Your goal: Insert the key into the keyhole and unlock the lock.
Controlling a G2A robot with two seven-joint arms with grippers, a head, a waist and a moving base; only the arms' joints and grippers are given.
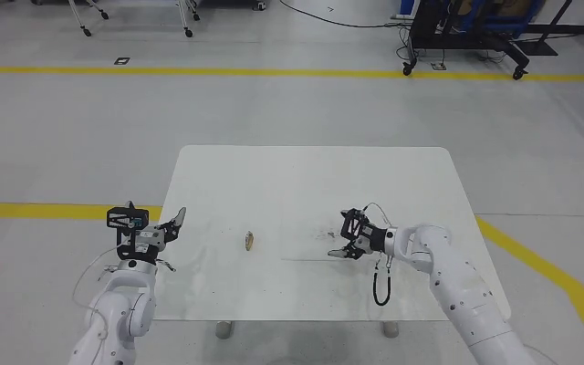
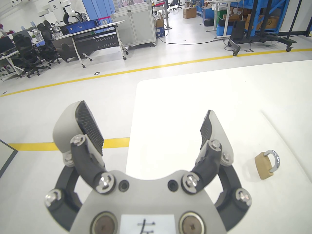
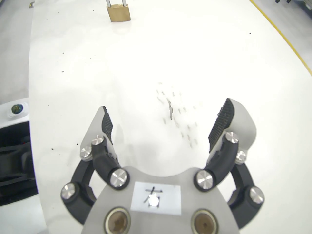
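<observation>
A brass padlock (image 1: 248, 240) with a silver shackle lies on the white table (image 1: 310, 173), left of the middle. The padlock (image 2: 264, 168) is off to one side of my left gripper (image 2: 145, 109), which is open at the table's left edge (image 1: 173, 242) and holds nothing. A small grey key (image 3: 170, 112) lies flat on the table. My right gripper (image 3: 167, 105) is open low over it, one finger on each side, not touching. In the right wrist view the padlock (image 3: 118, 10) lies well ahead of the key. The right gripper (image 1: 342, 235) is right of the padlock.
A black cable loop (image 1: 381, 287) hangs from the right arm over the table's front part. Small dark specks (image 3: 63, 71) dot the surface. Yellow floor lines (image 1: 55, 211) run beside the table. The table's far half is bare.
</observation>
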